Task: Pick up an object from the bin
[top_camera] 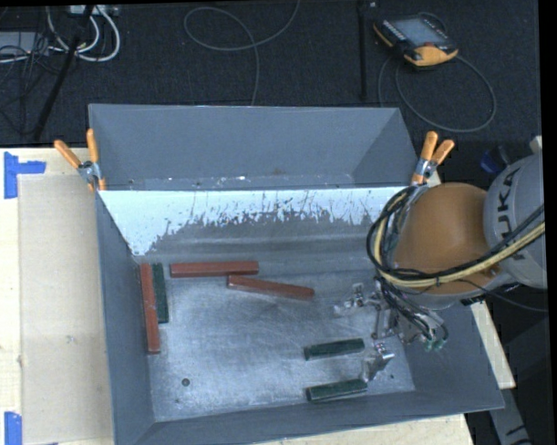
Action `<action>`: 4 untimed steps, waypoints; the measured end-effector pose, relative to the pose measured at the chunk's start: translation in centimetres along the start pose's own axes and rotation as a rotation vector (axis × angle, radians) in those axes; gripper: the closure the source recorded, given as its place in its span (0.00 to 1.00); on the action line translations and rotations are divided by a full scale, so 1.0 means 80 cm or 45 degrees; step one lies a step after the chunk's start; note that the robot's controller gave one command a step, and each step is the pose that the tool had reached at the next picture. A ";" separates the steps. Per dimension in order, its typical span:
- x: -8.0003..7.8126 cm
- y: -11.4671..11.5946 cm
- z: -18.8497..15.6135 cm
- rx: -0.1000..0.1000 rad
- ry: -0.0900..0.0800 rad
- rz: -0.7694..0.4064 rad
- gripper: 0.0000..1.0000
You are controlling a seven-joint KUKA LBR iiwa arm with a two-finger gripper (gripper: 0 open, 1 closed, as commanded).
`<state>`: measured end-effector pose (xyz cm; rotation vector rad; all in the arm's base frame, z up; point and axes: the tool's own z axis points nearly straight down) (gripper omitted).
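My gripper (363,337) hangs low at the right side of the bin, fingers open. One fingertip (347,305) sits toward the back and the other (375,367) toward the front. The right end of a dark green flat bar (334,349) lies on the floor between them, and I cannot tell whether the fingers touch it. A second dark green bar (336,389) rests just in front, close to the front fingertip. A red-brown bar (270,288) lies slanted to the left of the back fingertip.
Another red-brown bar (213,269) lies along the back of the floor. By the left wall a red-brown bar (150,308) lies front to back with a short dark green bar (160,303) beside it. The right wall is close behind the gripper.
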<state>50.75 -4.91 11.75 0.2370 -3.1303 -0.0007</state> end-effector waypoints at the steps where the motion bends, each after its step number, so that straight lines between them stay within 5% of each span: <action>1: 0.000 0.000 0.000 0.000 0.000 -0.001 0.00; 2: 0.000 0.000 0.053 0.003 -0.023 0.216 1.00; 3: 0.000 0.000 0.053 0.003 -0.023 0.215 1.00; 4: 0.007 -0.012 -0.122 0.001 -0.003 0.168 1.00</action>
